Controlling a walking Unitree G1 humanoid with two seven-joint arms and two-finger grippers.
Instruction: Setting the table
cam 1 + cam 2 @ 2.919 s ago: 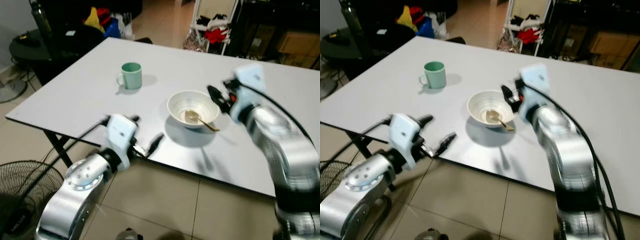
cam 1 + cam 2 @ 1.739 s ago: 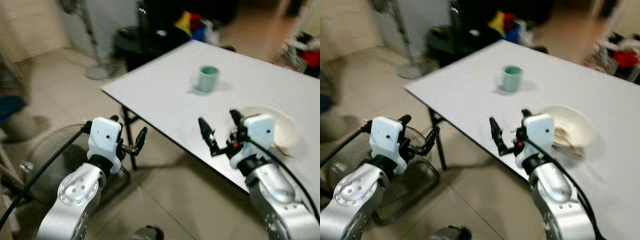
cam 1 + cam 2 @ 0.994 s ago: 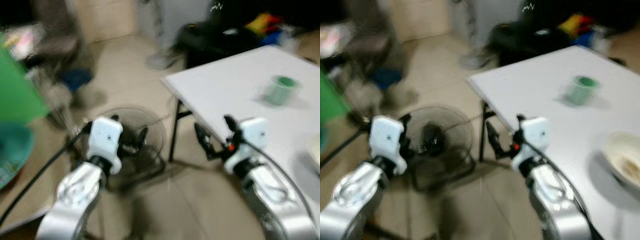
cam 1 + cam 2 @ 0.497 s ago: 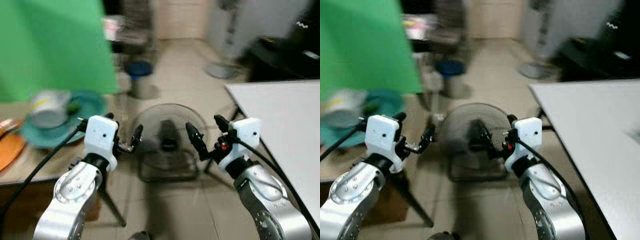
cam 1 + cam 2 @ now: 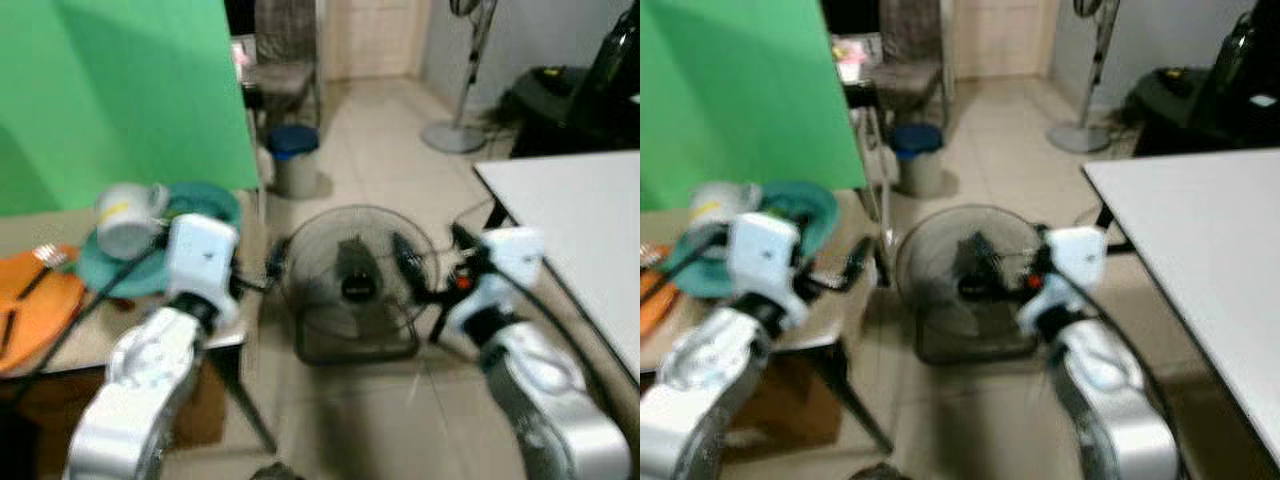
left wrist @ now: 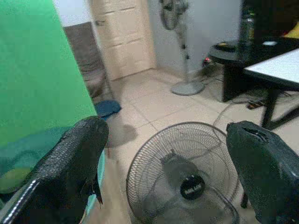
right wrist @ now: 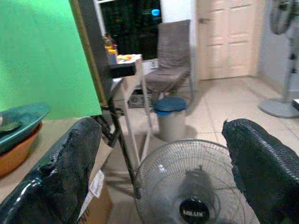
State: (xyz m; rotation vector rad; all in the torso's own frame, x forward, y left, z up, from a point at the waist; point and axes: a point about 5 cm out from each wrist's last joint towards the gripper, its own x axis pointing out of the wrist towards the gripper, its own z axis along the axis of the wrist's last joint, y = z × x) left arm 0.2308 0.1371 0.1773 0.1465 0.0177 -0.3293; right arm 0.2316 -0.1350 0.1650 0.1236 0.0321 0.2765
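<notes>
A low side table [image 5: 70, 345] at the left holds a teal plate [image 5: 205, 200] with a white mug [image 5: 128, 214] lying on it. Beside them is an orange plate [image 5: 35, 310] with a fork [image 5: 40, 265]. My left gripper [image 5: 262, 278] hovers open just right of that table, over the floor. My right gripper [image 5: 430, 262] is also open, held in the air between the floor fan and the white dining table [image 5: 590, 220]. Both wrist views show wide-spread black fingers [image 6: 77, 163] [image 7: 70, 172] with nothing between them. The picture is blurred.
A round floor fan [image 5: 350, 275] stands on the tiles straight ahead between both arms. Behind it are a blue bin [image 5: 295, 160], a brown chair [image 5: 282, 55], a standing fan [image 5: 455, 135] and a green screen [image 5: 120, 90]. A cardboard box [image 5: 790, 400] sits under the side table.
The view has swung left, away from the white table with the bowl and green mug, onto the side table with dishes. Both arms stay raised and open.
</notes>
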